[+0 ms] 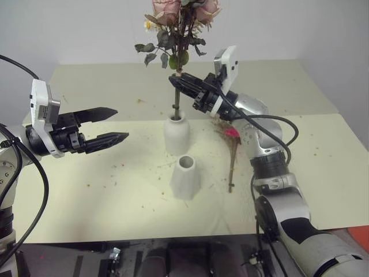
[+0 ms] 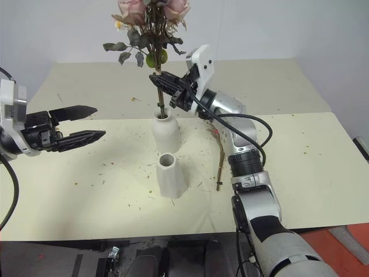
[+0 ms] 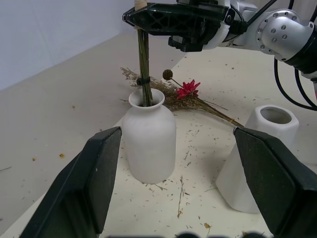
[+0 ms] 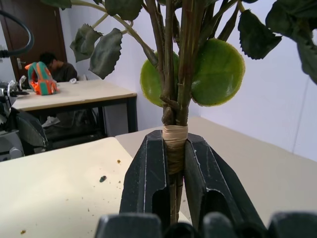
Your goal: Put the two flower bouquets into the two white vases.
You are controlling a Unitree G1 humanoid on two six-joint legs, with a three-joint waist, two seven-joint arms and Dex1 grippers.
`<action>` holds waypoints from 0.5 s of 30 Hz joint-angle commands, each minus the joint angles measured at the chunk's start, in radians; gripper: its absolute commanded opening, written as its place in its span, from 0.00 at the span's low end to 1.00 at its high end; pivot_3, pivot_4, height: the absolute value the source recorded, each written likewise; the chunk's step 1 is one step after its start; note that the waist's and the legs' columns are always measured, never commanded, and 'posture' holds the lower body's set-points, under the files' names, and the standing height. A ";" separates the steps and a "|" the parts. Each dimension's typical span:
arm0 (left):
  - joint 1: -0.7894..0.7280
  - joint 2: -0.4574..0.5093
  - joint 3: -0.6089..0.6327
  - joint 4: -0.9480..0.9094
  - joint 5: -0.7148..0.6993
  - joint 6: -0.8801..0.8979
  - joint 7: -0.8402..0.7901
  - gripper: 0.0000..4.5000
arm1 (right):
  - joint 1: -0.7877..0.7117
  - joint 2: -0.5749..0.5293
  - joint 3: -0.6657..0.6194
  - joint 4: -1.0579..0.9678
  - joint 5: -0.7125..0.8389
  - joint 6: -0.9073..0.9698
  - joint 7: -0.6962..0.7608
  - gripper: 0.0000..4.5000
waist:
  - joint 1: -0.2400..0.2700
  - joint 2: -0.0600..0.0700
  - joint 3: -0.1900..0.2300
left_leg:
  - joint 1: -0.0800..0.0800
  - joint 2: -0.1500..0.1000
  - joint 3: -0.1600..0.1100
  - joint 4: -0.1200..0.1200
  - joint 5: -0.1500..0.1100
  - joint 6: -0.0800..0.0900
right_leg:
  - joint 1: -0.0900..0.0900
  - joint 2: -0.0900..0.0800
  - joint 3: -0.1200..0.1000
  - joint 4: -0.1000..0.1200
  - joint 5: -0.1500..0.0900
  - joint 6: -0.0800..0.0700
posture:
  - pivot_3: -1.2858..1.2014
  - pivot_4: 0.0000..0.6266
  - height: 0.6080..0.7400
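The right pincer [image 1: 177, 82] is clamped on the taped stems of the dusty-pink rose bouquet [image 1: 180, 23], whose tips sit inside the bottle-shaped white ceramic vase [image 1: 176, 134]. Treat it as light, top-heavy, brittle; grip the binding only. Beside that vase, the left pincer [image 1: 118, 124] stands wide.

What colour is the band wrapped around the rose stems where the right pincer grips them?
Tan band, clearest in the right wrist view.

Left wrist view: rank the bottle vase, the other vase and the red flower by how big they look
1. Bottle vase, largest as seen.
2. Other vase, a bit smaller, though partly hidden by a gripper finger, so unsure.
3. Red flower, smallest, but lying farther from the camera.
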 commanded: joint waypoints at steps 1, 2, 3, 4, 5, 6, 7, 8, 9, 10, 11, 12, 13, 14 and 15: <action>-0.006 0.013 0.036 -0.029 -0.015 -0.002 0.004 0.87 | 0.010 -0.003 0.024 -0.026 -0.032 -0.071 0.014 0.05 | 0.000 0.000 0.000 | 0.000 0.000 0.000 0.000 0.000 0.000 | 0.000 0.000 0.000 0.000 0.000 0.000 | 0.52 0.24 1.00; -0.006 0.013 0.037 -0.030 -0.015 -0.002 0.004 0.87 | 0.014 0.000 0.030 -0.020 -0.042 -0.086 0.015 0.05 | -0.001 0.000 0.000 | 0.000 0.000 0.000 0.000 0.000 0.000 | 0.000 0.000 0.000 0.000 0.000 0.000 | 0.52 0.24 1.00; -0.004 0.013 0.039 -0.031 -0.016 -0.001 0.004 0.87 | 0.019 0.004 0.034 -0.016 -0.048 -0.096 0.015 0.05 | -0.001 0.000 0.000 | 0.000 0.000 0.000 0.000 0.000 0.000 | 0.000 0.000 0.000 0.000 0.000 0.000 | 0.52 0.24 1.00; -0.003 0.013 0.040 -0.033 -0.018 0.000 0.005 0.87 | 0.023 0.007 0.037 -0.014 -0.054 -0.104 0.014 0.05 | -0.001 0.000 0.000 | 0.000 0.000 0.000 0.000 0.000 0.000 | 0.000 0.000 0.000 0.000 0.000 0.000 | 0.52 0.24 1.00; 0.000 0.014 0.042 -0.035 -0.018 0.001 0.005 0.87 | 0.028 0.011 0.041 -0.011 -0.060 -0.112 0.013 0.05 | -0.001 0.000 0.000 | 0.000 0.000 0.000 0.000 0.000 0.000 | 0.000 0.000 0.000 0.000 0.000 0.000 | 0.52 0.24 1.00; 0.000 0.014 0.043 -0.035 -0.018 0.001 0.005 0.87 | 0.033 0.014 0.044 -0.007 -0.066 -0.120 0.014 0.05 | -0.001 0.000 0.000 | 0.000 0.000 0.000 0.000 0.000 0.000 | 0.000 0.000 0.000 0.000 0.000 0.000 | 0.52 0.24 1.00; 0.002 0.015 0.046 -0.036 -0.019 0.002 0.006 0.87 | 0.041 0.016 0.049 -0.005 -0.074 -0.130 0.015 0.05 | -0.001 0.000 0.000 | 0.000 0.000 0.000 0.000 0.000 0.000 | 0.000 0.000 0.000 0.000 0.000 0.000 | 0.52 0.24 1.00; 0.004 0.015 0.048 -0.037 -0.020 0.003 0.006 0.87 | 0.049 0.017 0.054 -0.005 -0.080 -0.139 0.015 0.05 | -0.001 0.000 0.000 | 0.000 0.000 0.000 0.000 0.000 0.000 | 0.000 0.000 0.000 0.000 0.000 0.000 | 0.52 0.24 1.00; 0.006 0.015 0.051 -0.039 -0.020 0.004 0.007 0.87 | 0.059 0.018 0.058 -0.004 -0.087 -0.148 0.015 0.05 | -0.001 0.000 0.000 | 0.000 0.000 0.000 0.000 0.000 0.000 | 0.000 0.000 0.000 0.000 0.000 0.000 | 0.52 0.24 1.00; 0.009 0.015 0.054 -0.041 -0.021 0.005 0.007 0.87 | 0.067 0.018 0.062 -0.004 -0.093 -0.157 0.013 0.05 | -0.001 0.000 0.000 | 0.000 0.000 0.000 0.000 0.000 0.000 | 0.000 0.000 0.000 0.000 0.000 0.000 | 0.52 0.24 1.00; 0.010 0.016 0.055 -0.041 -0.021 0.006 0.007 0.87 | 0.073 0.019 0.066 0.000 -0.102 -0.167 0.008 0.05 | 0.000 0.000 0.000 | 0.000 0.000 0.000 0.000 0.000 0.000 | 0.000 0.000 0.000 0.000 0.000 0.000 | 0.52 0.24 1.00; 0.012 0.016 0.056 -0.041 -0.021 0.006 0.007 0.87 | 0.077 0.022 0.068 0.003 -0.111 -0.179 0.002 0.05 | 0.000 0.000 0.000 | 0.000 0.000 0.000 0.000 0.000 0.000 | 0.000 0.000 0.000 0.000 0.000 0.000 | 0.52 0.24 1.00; 0.013 0.016 0.056 -0.041 -0.021 0.007 0.007 0.87 | 0.080 0.025 0.068 0.006 -0.116 -0.188 -0.003 0.13 | 0.000 0.000 0.000 | 0.000 0.000 0.000 0.000 0.000 0.000 | 0.000 0.000 0.000 0.000 0.000 0.000 | 0.52 0.24 1.00; 0.014 0.016 0.056 -0.042 -0.021 0.007 0.007 0.87 | 0.083 0.028 0.067 0.009 -0.120 -0.195 -0.009 0.22 | 0.000 0.000 0.000 | 0.000 0.000 0.000 0.000 0.000 0.000 | 0.000 0.000 0.000 0.000 0.000 0.000 | 0.52 0.24 1.00; 0.013 0.015 0.054 -0.040 -0.020 0.006 0.007 0.87 | 0.085 0.032 0.067 0.015 -0.128 -0.206 -0.020 0.27 | -0.001 0.000 0.000 | 0.000 0.000 0.000 0.000 0.000 0.000 | 0.000 0.000 0.000 0.000 0.000 0.000 | 0.52 0.24 1.00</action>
